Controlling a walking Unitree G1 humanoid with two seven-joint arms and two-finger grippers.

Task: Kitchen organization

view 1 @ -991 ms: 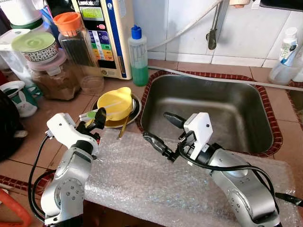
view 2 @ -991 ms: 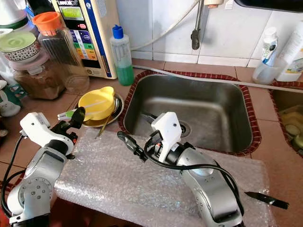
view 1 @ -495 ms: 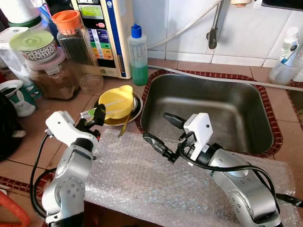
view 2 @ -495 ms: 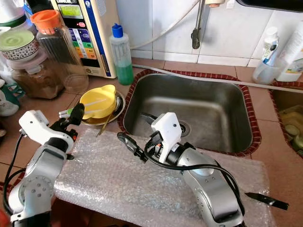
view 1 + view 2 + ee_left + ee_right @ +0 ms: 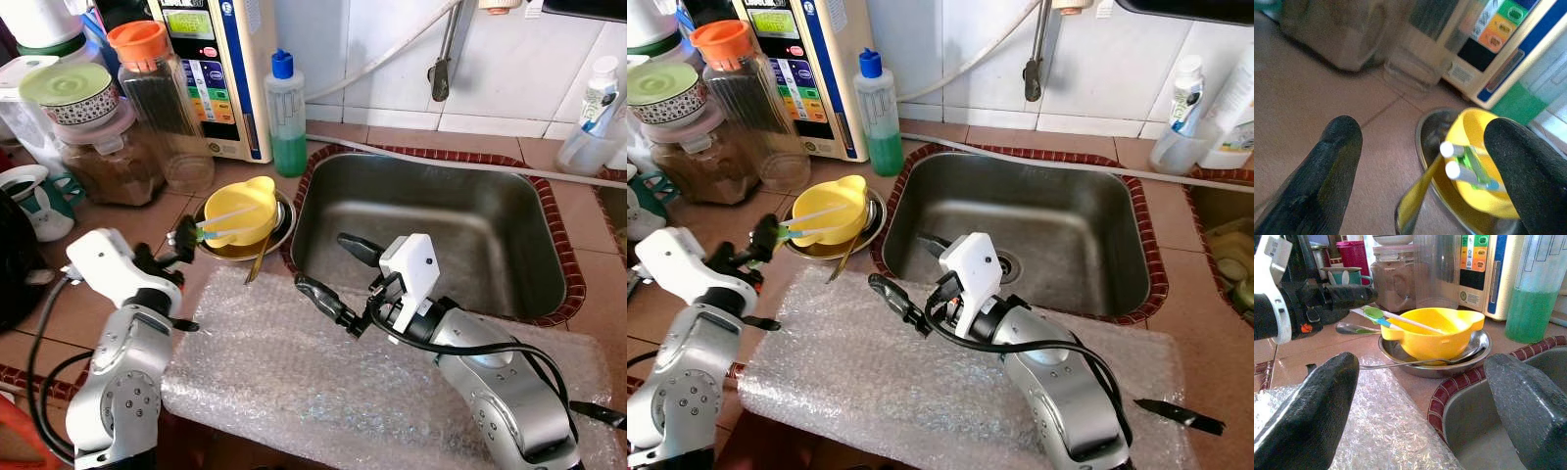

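Left gripper (image 5: pixel 1422 147) hanging open just beside the yellow bowl (image 5: pixel 239 211), white sticks (image 5: pixel 223 224) lying across it, right gripper (image 5: pixel 333 274) waiting with fingers apart over bubble wrap (image 5: pixel 294 372)

The left wrist view is soft all over — the panel of the water purifier (image 5: pixel 1498 29) beyond the left gripper (image 5: pixel 1427 147) is unreadable, and the utensil ends (image 5: pixel 1452 159) between its fingers are mere pale discs. The jars (image 5: pixel 93 117) past that gripper are cut by the picture's edge. A dark object (image 5: pixel 1179 414) behind the right gripper (image 5: pixel 338 274) lies beside the arm — what it is cannot be told
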